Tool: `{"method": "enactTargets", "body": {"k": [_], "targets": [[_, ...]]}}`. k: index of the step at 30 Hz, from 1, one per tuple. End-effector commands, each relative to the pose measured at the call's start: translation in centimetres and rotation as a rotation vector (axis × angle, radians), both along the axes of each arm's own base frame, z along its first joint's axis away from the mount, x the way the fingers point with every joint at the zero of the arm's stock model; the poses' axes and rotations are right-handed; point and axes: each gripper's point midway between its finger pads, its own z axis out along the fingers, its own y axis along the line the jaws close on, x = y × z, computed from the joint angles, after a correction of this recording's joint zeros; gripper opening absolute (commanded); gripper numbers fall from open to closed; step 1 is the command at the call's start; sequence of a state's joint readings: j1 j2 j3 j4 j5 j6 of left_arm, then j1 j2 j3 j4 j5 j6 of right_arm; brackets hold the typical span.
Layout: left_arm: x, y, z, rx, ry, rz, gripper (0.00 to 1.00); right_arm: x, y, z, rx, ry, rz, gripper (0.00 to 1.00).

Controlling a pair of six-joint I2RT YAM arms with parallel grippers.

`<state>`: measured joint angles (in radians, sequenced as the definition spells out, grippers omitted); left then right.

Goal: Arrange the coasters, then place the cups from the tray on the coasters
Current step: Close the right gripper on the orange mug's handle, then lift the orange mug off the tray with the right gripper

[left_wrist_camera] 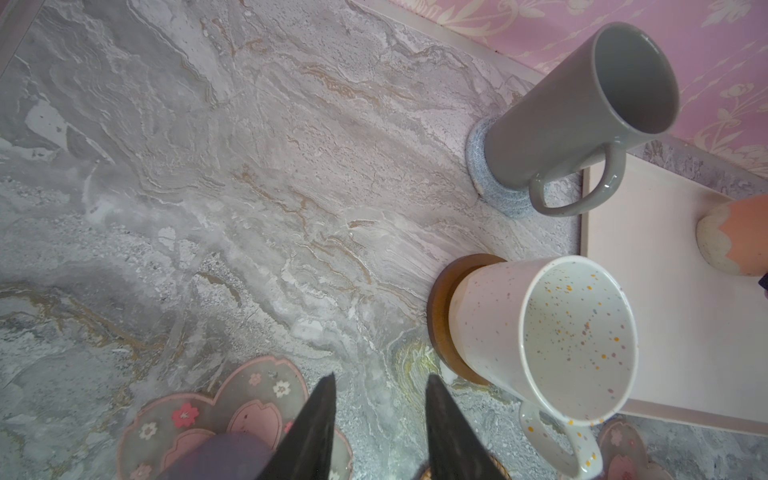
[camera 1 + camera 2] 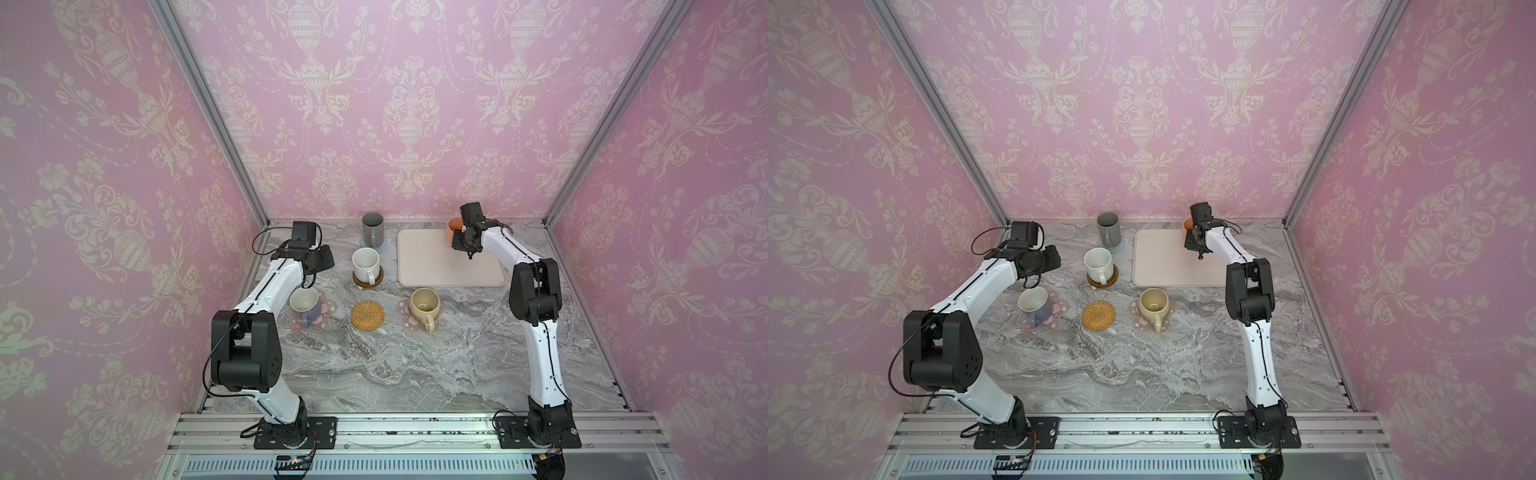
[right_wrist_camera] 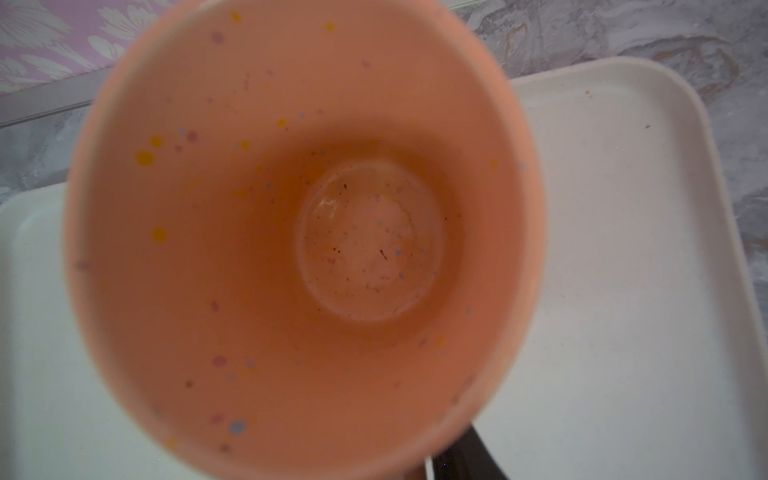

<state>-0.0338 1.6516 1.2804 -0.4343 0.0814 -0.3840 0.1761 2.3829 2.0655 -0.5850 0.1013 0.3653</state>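
while near beige mug [image 2: 424, 305], rattan coaster [image 2: 367, 315]

The grey mug [image 1: 582, 116] and speckled white mug [image 1: 490, 316] wear a smooth, glossy glaze. The peach mug [image 3: 291, 228] shows a bare, gritty base in the left wrist view. The blue coaster [image 1: 478, 166] looks rough and woven, the rattan coaster [image 2: 367, 315] is coiled fibre, the tray [image 3: 623, 249] is smooth and matt, and the tabletop [image 1: 249, 208] is marble-patterned.

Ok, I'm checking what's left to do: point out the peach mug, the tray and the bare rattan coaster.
peach mug [image 2: 453, 233]: in a top view, on its outer wall.
tray [image 2: 440, 268]: in a top view, on its bare floor.
rattan coaster [image 2: 367, 315]: in a top view, on its woven centre.
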Motion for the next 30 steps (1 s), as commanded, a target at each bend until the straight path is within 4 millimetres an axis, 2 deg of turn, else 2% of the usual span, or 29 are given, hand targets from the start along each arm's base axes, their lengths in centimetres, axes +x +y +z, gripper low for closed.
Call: {"method": "enactTargets", "body": {"k": [1,19,23,30], "targets": [[0.4,0.1,0.2,-0.014,0.003,0.012,0.39,0.9,-0.6,2.4,-0.011,-0.062,-0.010,0.35],[0.6,-0.2,0.0,-0.025,0.006,0.008,0.39,1.1,-1.0,4.1,-0.043,-0.103,0.000,0.27],[0.6,-0.3,0.1,-0.028,0.007,0.006,0.39,0.9,-0.9,3.9,-0.041,-0.090,0.008,0.22],[0.4,-0.3,0.6,-0.029,0.000,0.006,0.39,0.1,-0.5,4.0,-0.046,-0.073,0.033,0.07]]}}
